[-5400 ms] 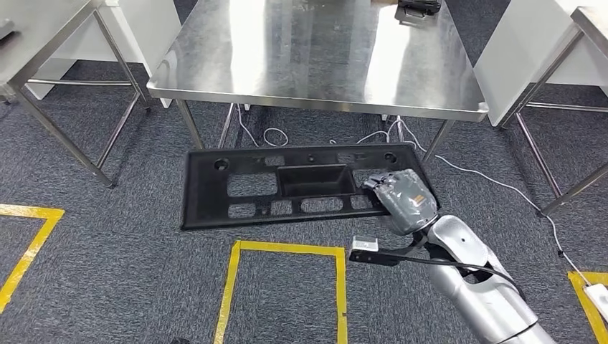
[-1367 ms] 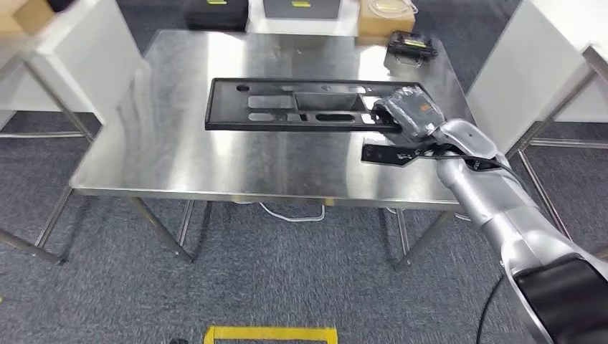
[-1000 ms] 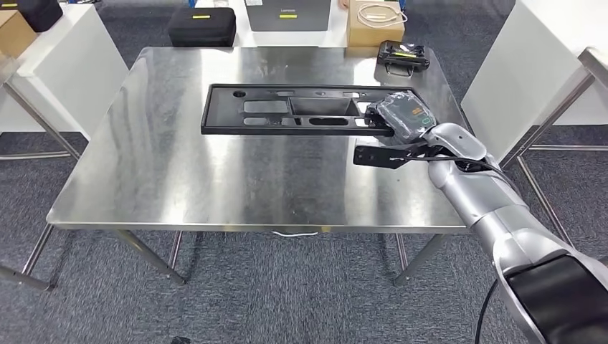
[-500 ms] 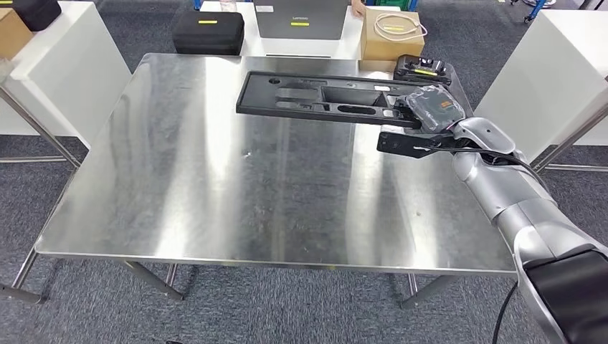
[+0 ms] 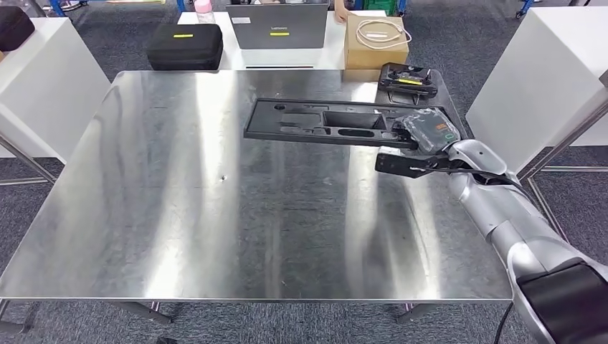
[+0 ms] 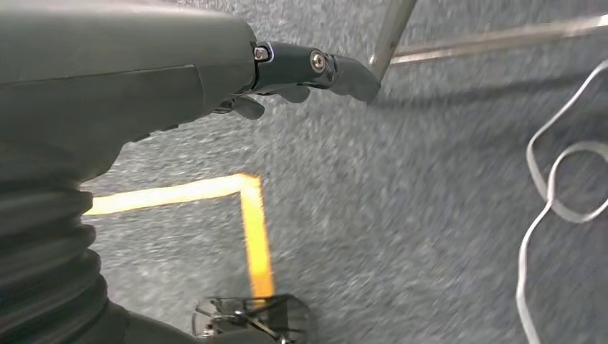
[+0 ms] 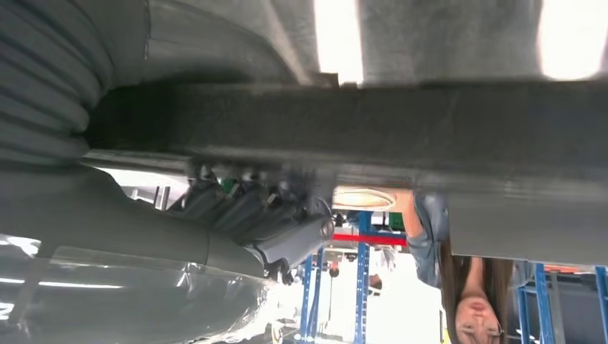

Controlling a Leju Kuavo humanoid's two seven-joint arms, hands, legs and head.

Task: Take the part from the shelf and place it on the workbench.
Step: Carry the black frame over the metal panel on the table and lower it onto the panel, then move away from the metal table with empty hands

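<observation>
A steel workbench (image 5: 215,215) stands on grey carpet. Near its far right corner, the right hand (image 5: 429,131) grips the black part's (image 5: 323,123) end; the left hand (image 6: 143,79) hangs empty, fingers loosely apart.

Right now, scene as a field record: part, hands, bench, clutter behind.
part: long black part, held above the workbench far right area
right hand: right hand grips the part's right end
left hand: left hand hangs over carpet, holds nothing
behind bench: black case, laptop, cardboard box
on bench: small black device, far right corner
</observation>
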